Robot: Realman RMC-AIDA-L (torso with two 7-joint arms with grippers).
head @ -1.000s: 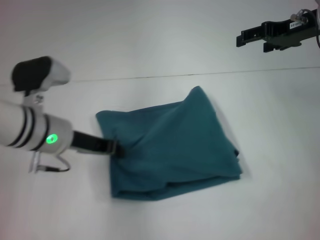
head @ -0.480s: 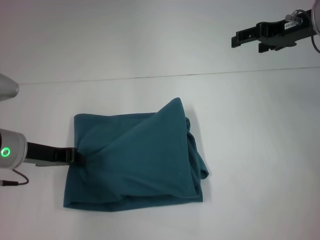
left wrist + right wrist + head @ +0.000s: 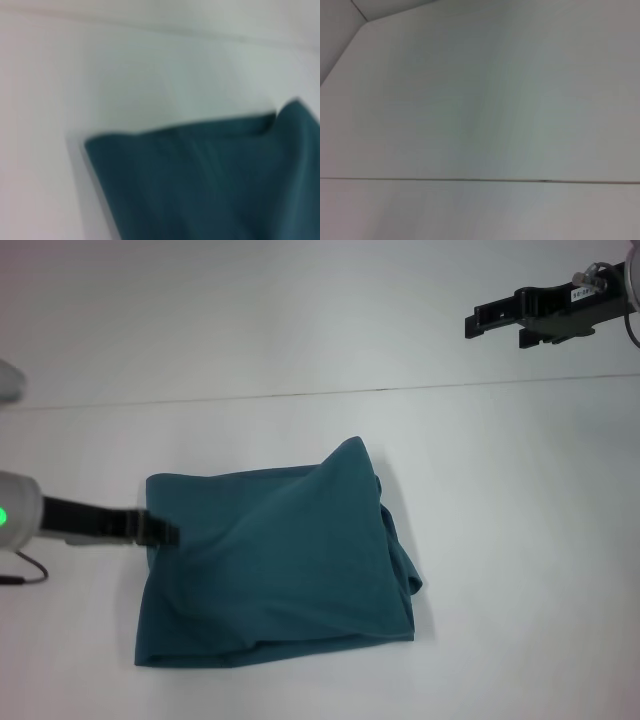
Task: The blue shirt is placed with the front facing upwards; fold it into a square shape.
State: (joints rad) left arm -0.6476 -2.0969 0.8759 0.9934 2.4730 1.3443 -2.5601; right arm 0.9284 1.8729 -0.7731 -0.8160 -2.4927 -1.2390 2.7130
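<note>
Since half a second earlier, the blue shirt (image 3: 275, 570) was flattened into a rough, unfinished square on the desk (image 3: 520, 540), its left edge now released by the left hand (image 3: 160, 532).

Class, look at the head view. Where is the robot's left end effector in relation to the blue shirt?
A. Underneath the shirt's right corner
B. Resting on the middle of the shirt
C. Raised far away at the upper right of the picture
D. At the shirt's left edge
D: the left end effector sits at the left edge of the folded blue shirt, while the right end effector is parked high at the far right, away from the cloth.
</note>
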